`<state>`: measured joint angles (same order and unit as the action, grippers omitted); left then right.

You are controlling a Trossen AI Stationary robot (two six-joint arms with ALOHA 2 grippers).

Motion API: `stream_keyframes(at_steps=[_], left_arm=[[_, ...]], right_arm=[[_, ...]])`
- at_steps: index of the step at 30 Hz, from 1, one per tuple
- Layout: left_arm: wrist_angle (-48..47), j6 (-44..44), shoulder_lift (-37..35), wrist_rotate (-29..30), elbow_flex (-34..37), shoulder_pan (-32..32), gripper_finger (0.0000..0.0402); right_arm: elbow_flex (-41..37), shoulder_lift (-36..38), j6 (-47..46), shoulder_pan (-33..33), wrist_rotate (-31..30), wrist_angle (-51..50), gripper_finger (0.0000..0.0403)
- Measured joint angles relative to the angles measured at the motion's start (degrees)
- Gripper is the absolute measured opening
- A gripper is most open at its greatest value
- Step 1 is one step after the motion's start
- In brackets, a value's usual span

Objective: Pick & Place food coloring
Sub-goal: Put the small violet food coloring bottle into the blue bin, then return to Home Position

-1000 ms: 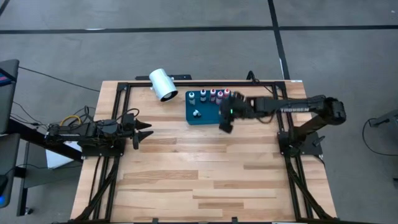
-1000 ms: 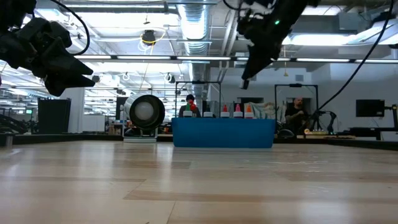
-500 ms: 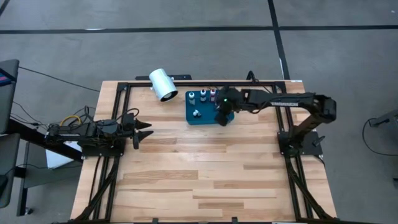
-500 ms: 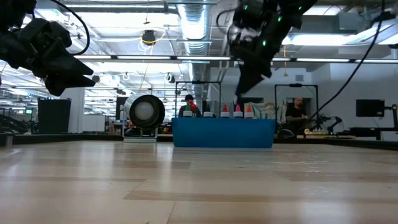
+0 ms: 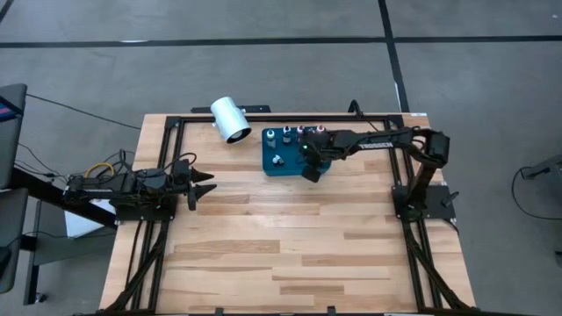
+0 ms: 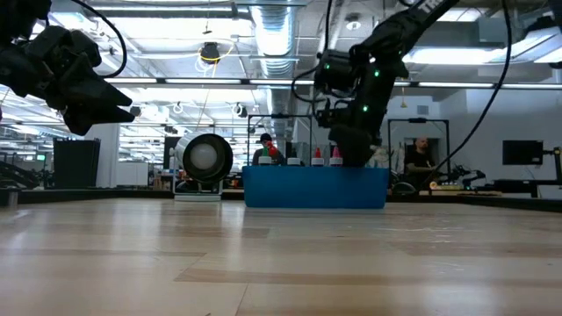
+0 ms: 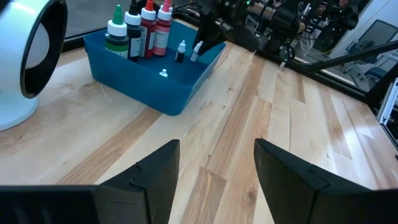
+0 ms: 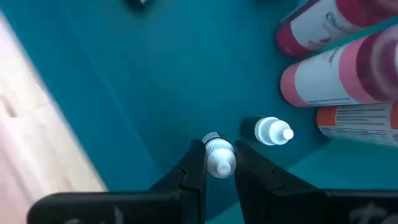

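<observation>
The food coloring bottles [image 5: 299,133] stand upright in a row along the far side of the blue tray [image 5: 268,161]; green, dark and red ones [image 7: 140,34] show in the left wrist view. My right gripper [image 8: 219,163] reaches down into the tray [image 6: 316,189], shut on a tiny white-capped bottle [image 8: 219,155]. A second tiny bottle [image 8: 272,132] stands beside it on the tray floor, and a third [image 7: 163,73] sits nearer the tray's middle. My left gripper [image 5: 209,186] hovers open over the table's left side. My right gripper pinches the tiny bottle's white cap [image 8: 220,163] between its two fingers, coming from above and pointing down. The bottle is tilted below the fingers. The cap hides its base, so whether it rests on the tray floor cannot be told.
A big white cylinder [image 5: 230,119] lies on its side at the far edge, left of the tray. The larger bottles [image 8: 336,81] crowd close beside the right gripper. Bare wooden table [image 5: 290,237] stretches toward the near edge. People show in the room behind [image 6: 420,156].
My right gripper has come down from above the tray's right part into the tray, shifting a little toward the table's left, its fingers now below the tray wall in the low view. The left arm has kept still.
</observation>
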<state>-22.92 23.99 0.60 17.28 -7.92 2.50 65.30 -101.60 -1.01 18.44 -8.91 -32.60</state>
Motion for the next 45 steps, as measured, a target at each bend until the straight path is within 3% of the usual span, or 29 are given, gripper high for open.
stream_keyframes(at_steps=[8,32,39,45], left_arm=[[-0.07,0.0,0.0,0.04,0.0,-0.01,0.0198],[-0.13,-0.33,0.0,0.04,-0.02,-0.02,0.0198],[-0.13,-0.66,0.0,0.04,-0.02,0.0,0.0198],[-0.06,-0.66,0.0,-0.08,-0.02,-0.01,0.0198]], right_arm=[[0.17,-0.97,1.07,0.07,-0.03,0.51,0.0054],[0.59,-0.87,1.51,0.55,1.23,-0.41,0.0118],[8.42,-0.87,1.32,1.33,-5.18,-7.52,0.0104],[18.15,1.78,3.03,0.52,-5.71,-19.34,0.0095]])
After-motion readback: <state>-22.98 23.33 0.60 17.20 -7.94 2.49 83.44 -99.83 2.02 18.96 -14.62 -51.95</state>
